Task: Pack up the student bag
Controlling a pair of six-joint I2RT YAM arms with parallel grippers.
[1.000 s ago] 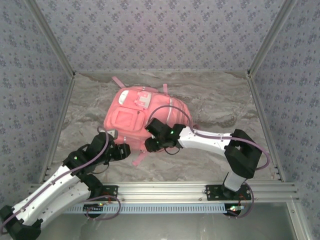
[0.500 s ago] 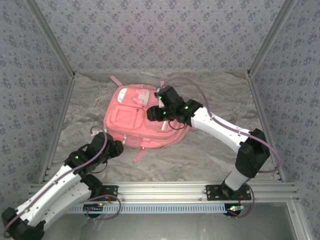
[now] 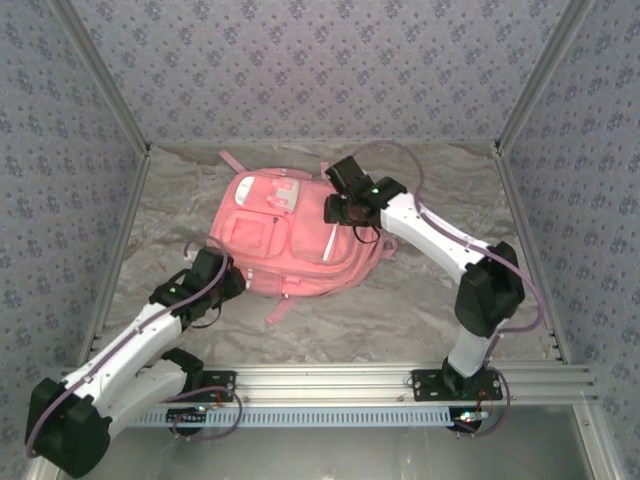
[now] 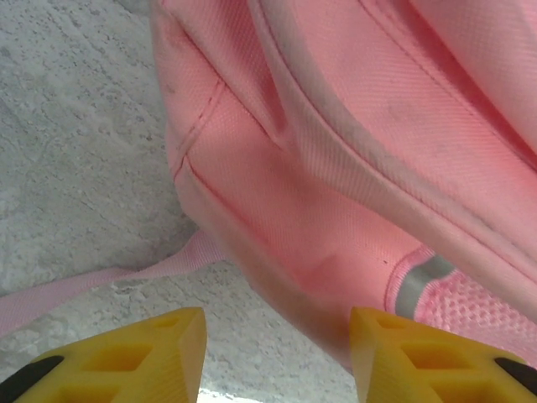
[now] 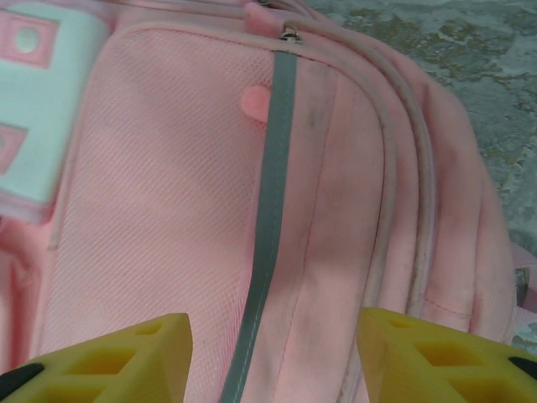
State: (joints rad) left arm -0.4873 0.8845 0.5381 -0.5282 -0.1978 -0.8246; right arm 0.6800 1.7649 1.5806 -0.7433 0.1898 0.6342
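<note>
Student bag (image 3: 290, 245): flat on the marbled tabletop (image 3: 430, 300), near the middle of the enclosure, front pockets facing up. White trim panel (image 3: 284, 197) at the far end of the bag, toward the back wall.

Left gripper (image 3: 236, 281): at the near-left corner of the student bag, low over the tabletop. Spread, with the two yellow left fingers (image 4: 159, 353) apart and nothing pinched between them. Seen from the left wrist: pink fabric corner and seam directly ahead, reaching down close to the right-hand finger; contact with the fabric not discernible. Thin pink strap (image 4: 84, 290) flat on the tabletop, running left from under the corner.

Right gripper (image 3: 336, 211): above the far-right part of the student bag, arm reaching in from the right side. Spread, with the yellow right fingers (image 5: 109, 357) apart and nothing pinched. Seen from the right wrist: pink front panel below, crossed lengthwise by a grey stripe (image 5: 270, 185) lined up between the fingers. Small metal zip pull (image 5: 291, 34) at the top end of the stripe.
</note>
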